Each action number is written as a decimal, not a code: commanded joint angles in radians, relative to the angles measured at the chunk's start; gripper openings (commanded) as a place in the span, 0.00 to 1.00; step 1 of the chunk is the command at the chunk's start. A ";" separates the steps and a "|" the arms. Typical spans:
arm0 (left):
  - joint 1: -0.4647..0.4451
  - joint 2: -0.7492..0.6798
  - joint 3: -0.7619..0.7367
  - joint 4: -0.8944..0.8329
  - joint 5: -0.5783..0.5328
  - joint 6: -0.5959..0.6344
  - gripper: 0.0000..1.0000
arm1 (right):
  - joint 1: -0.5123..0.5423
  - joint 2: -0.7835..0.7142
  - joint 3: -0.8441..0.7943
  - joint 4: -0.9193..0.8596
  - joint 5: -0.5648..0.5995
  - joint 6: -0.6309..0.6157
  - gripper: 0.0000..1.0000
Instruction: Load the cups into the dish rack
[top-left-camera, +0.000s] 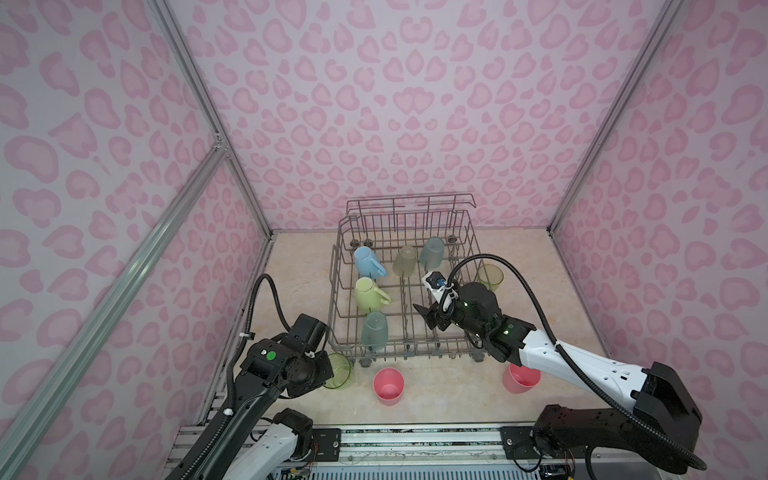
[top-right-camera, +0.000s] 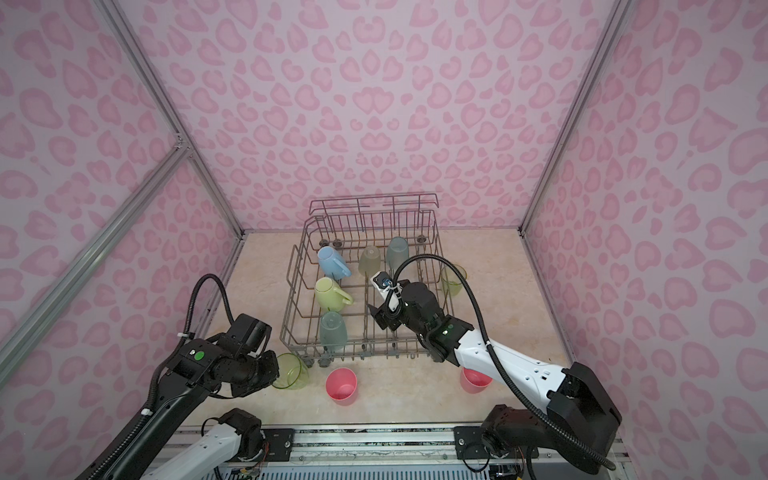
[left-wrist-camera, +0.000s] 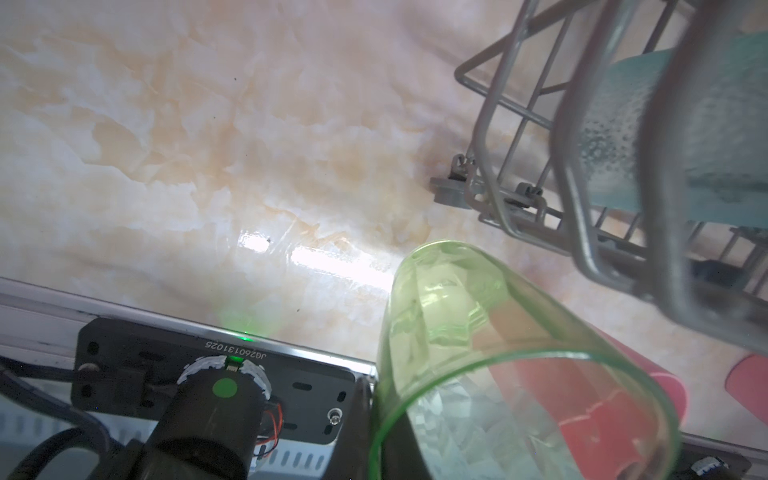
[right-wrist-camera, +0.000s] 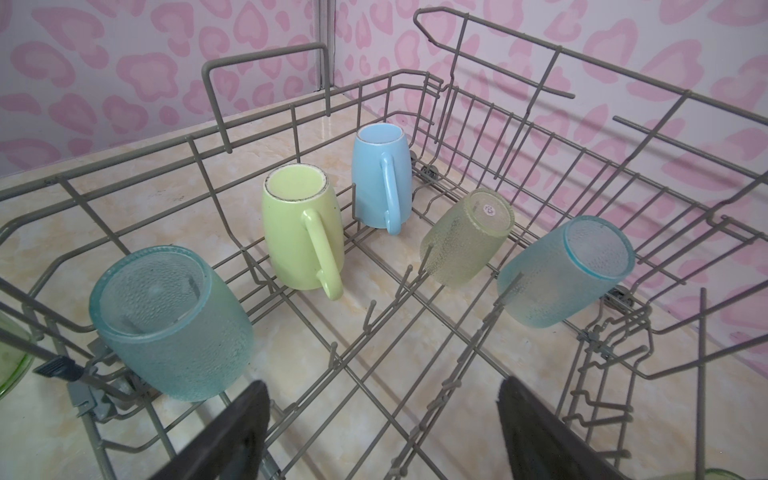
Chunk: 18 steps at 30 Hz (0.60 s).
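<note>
One green cup (left-wrist-camera: 457, 328) is pinched by its rim in my closed left gripper (left-wrist-camera: 376, 409), base pointing away, with the dish rack (top-left-camera: 415, 347) just ahead to its right, where my right gripper (right-wrist-camera: 381, 384) hangs open and empty.

This looks like a robot test booth. Pink walls (top-left-camera: 415, 104) with heart spots hang on metal bars (top-left-camera: 197, 91). A robot's left arm (top-left-camera: 232, 409) and right arm (top-left-camera: 582, 365) sit on a metal rail (top-left-camera: 415, 440) by a shiny stone-look table (top-left-camera: 449, 395).
</note>
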 joint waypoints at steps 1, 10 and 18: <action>0.000 0.004 0.041 -0.013 0.005 0.045 0.03 | 0.000 -0.005 -0.012 0.027 0.012 0.011 0.86; -0.001 0.002 0.178 -0.016 0.042 0.141 0.03 | -0.002 -0.007 -0.011 0.024 0.021 0.024 0.86; -0.003 0.021 0.297 0.045 0.132 0.221 0.03 | -0.005 -0.011 0.006 -0.005 0.060 0.042 0.86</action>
